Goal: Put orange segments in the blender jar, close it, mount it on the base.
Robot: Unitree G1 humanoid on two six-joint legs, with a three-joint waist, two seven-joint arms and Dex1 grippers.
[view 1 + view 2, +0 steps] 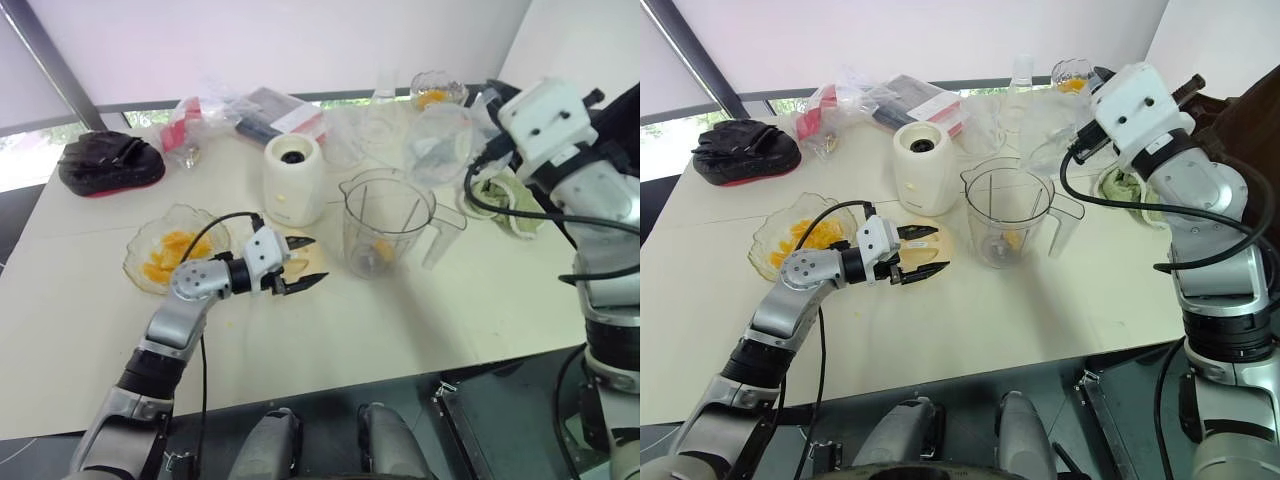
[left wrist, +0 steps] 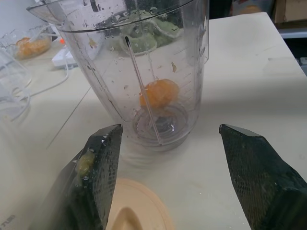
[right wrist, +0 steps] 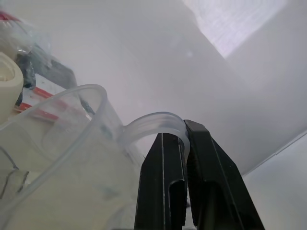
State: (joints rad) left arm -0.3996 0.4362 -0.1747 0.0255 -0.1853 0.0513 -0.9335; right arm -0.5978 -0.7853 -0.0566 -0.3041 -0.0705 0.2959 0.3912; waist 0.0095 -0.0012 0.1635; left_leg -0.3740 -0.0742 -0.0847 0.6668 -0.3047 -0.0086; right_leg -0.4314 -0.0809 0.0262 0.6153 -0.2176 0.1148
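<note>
Left end effector, lower left-centre of the head view: fingers wide apart, nothing held, sitting over the cream lid, which lies flat on the surface. The left wrist view adds a yellowish pulp smear on one finger pad.

Blender jar, frame centre: upright and open-topped, just past the fingertips. The wrist view shows one orange segment at its bottom.

Bowl of orange segments is left of the arm. Blender base stands behind the lid, apart from the jar.

Right end effector: the wrist view shows its fingers together, pinched on the handle of a clear jug. The head view has the jug raised at upper right, behind the jar.

Far edge: black case at upper left, plastic bags, small glass bowl.
</note>
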